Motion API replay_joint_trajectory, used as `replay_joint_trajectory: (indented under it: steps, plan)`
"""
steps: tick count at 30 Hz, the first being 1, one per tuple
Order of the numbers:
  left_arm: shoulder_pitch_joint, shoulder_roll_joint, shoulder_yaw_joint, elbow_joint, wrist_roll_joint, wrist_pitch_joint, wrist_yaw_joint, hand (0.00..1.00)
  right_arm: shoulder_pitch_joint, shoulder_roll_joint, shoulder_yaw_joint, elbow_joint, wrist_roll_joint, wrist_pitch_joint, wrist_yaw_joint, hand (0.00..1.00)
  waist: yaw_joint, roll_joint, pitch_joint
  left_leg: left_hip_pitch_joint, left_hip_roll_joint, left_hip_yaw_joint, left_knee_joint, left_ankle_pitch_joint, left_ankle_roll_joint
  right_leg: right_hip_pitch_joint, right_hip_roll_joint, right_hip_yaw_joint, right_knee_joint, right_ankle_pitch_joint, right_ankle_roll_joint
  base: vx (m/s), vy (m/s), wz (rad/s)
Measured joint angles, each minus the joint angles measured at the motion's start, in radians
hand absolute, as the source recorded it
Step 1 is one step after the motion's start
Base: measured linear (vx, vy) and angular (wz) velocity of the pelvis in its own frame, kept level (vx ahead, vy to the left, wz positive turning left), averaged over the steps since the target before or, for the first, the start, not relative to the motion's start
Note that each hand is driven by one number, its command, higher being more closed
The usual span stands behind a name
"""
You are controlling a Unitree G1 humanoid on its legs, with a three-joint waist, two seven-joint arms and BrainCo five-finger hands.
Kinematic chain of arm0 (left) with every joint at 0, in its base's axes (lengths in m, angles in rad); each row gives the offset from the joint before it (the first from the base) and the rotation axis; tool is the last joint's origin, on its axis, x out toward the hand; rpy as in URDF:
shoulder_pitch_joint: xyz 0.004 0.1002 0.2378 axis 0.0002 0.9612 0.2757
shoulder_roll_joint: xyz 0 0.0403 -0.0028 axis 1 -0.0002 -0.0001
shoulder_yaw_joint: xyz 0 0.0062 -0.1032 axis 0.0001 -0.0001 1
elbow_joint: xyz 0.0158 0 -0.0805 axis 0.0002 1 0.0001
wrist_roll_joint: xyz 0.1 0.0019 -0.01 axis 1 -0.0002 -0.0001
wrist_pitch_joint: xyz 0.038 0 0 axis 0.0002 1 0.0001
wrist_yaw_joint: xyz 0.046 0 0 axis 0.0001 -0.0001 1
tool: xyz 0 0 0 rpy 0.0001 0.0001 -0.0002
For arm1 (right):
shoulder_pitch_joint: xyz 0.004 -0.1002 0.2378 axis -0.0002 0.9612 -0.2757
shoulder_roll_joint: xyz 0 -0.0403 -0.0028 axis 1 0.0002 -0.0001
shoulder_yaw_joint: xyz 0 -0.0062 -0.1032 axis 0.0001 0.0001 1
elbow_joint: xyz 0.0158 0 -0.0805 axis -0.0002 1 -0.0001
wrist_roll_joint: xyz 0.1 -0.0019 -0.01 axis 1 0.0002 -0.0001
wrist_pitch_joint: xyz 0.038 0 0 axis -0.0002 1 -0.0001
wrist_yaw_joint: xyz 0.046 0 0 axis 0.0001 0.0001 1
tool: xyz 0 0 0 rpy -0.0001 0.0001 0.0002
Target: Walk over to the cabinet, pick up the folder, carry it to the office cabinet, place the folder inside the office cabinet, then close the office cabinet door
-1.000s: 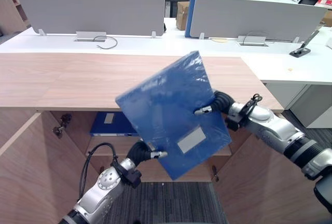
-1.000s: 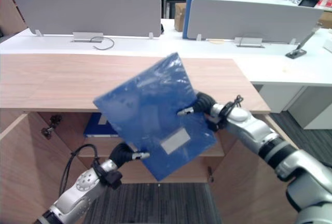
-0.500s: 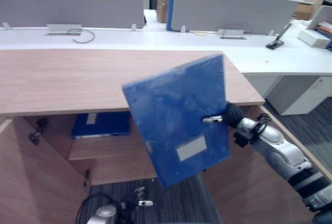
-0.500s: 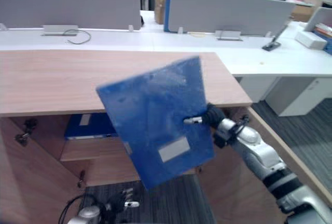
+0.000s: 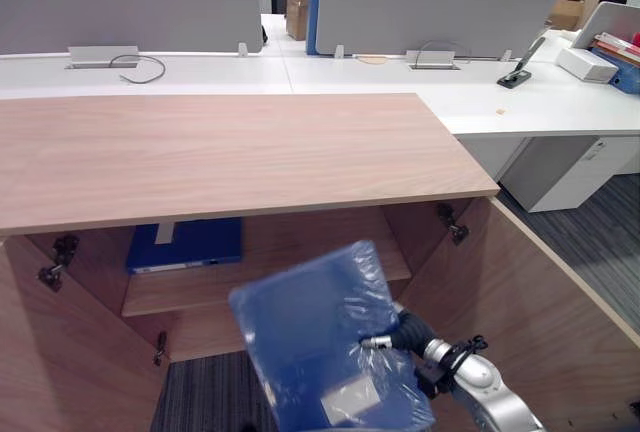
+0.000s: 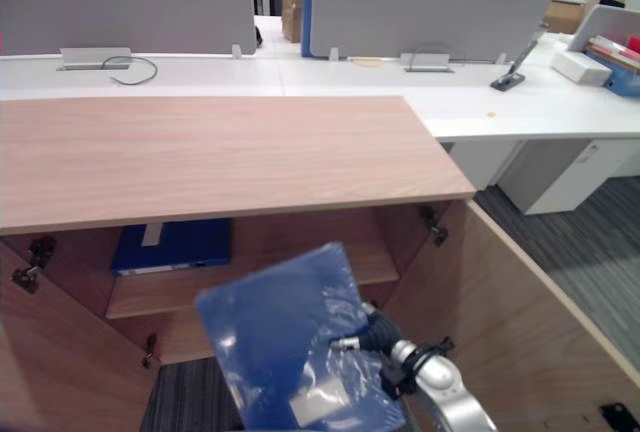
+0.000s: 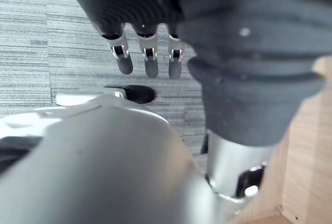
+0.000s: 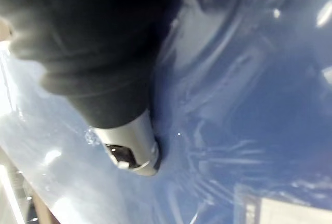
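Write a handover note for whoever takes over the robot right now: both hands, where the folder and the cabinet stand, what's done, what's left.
Right hand: shut on the folder, thumb on its front face, holding it tilted and low in front of the open cabinet.
Left hand: open and holding nothing, fingers hanging over the carpet.
Cabinet: both doors are open. A second folder lies flat on the shelf.
Done: folder picked up and brought to the cabinet.
Left: put the folder inside, let go, close the doors.
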Motion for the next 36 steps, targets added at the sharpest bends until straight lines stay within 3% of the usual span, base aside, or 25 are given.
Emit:
replay_joint_trajectory:
  steps: [5,9,13,16,19,21,23,24,27,33,36]
  plan:
    - [0.019,-0.023,-0.002,-0.06,0.063,-0.001,0.049,0.0,-0.103,0.071,0.011,0.206,-0.316,-0.043,-0.091,1.0,0.009,0.025,0.013,0.0,-0.015,-0.018,0.0,-0.002,0.006,0.01,-0.014,-0.018,-0.003,-0.007,0.006,0.02,0.04,0.1]
    - [0.019,-0.036,-0.014,-0.089,0.082,-0.005,0.068,0.0,-0.227,0.074,0.051,0.387,-0.385,-0.046,-0.122,1.0,0.028,0.045,0.025,0.0,-0.027,-0.03,0.0,-0.002,0.012,0.022,-0.028,-0.029,-0.014,-0.011,0.011,0.04,0.049,0.14]
    - [0.008,-0.044,-0.056,-0.14,0.122,-0.011,0.096,0.0,-0.374,0.091,0.047,0.6,-0.39,-0.01,-0.15,1.0,0.058,0.064,0.062,-0.001,-0.045,-0.062,0.0,0.004,0.024,0.037,-0.043,-0.06,-0.012,-0.018,0.018,0.04,0.035,0.24]
    - [-0.042,-0.049,-0.06,-0.185,0.137,-0.024,0.111,0.0,-0.484,0.094,0.019,0.697,-0.189,0.028,-0.171,1.0,0.075,0.069,0.176,-0.066,-0.051,-0.097,0.086,-0.012,0.031,-0.001,-0.041,-0.102,0.059,-0.036,0.019,-0.04,0.015,0.35]
    - [-0.089,-0.075,-0.009,-0.221,0.113,-0.025,0.144,0.0,-0.527,0.139,-0.088,0.632,0.177,0.03,-0.245,1.0,0.109,0.071,0.26,-0.237,-0.043,-0.107,0.339,-0.105,0.031,-0.148,-0.02,-0.111,0.291,-0.113,0.017,-0.12,-0.019,0.13]
    - [-0.087,-0.088,0.002,-0.258,0.082,-0.026,0.17,0.0,-0.533,0.189,-0.174,0.478,0.549,-0.006,-0.27,1.0,0.118,0.082,0.28,-0.346,-0.043,-0.106,0.55,-0.206,0.031,-0.238,-0.01,-0.111,0.469,-0.208,0.011,-0.22,-0.029,-0.01]
    - [-0.086,-0.093,0.014,-0.276,0.075,-0.027,0.186,0.0,-0.558,0.212,-0.209,0.379,0.779,-0.066,-0.271,1.0,0.122,0.084,0.286,-0.421,-0.042,-0.104,0.661,-0.256,0.03,-0.307,-0.005,-0.111,0.574,-0.264,0.008,-0.21,0.002,0.0]
    - [-0.088,-0.094,0.018,-0.277,0.066,-0.028,0.196,0.0,-0.578,0.218,-0.236,0.357,0.865,-0.07,-0.294,1.0,0.125,0.083,0.293,-0.461,-0.04,-0.105,0.717,-0.281,0.032,-0.347,-0.002,-0.111,0.634,-0.289,0.007,-0.24,0.012,0.03]
    - [-0.092,-0.098,0.019,-0.296,0.057,-0.021,0.214,0.0,-0.575,0.224,-0.291,0.307,1.05,-0.126,-0.301,1.0,0.14,0.086,0.326,-0.575,-0.045,-0.103,0.845,-0.326,0.032,-0.46,-0.003,-0.112,0.782,-0.348,0.007,-0.19,0.013,0.1]
    - [-0.101,-0.111,0.035,-0.305,0.029,-0.008,0.23,0.0,-0.584,0.239,-0.376,0.191,1.201,-0.237,-0.327,1.0,0.15,0.088,0.381,-0.735,-0.053,-0.111,1.046,-0.386,0.027,-0.604,-0.006,-0.117,0.99,-0.436,0.018,-0.06,0.048,0.13]
    - [-0.116,-0.119,0.033,-0.337,0.014,0.001,0.247,0.0,-0.641,0.237,-0.441,0.177,1.272,-0.285,-0.376,1.0,0.15,0.091,0.4,-0.835,-0.075,-0.128,1.147,-0.409,0.027,-0.693,-0.02,-0.135,1.105,-0.487,0.018,-0.02,0.04,0.28]
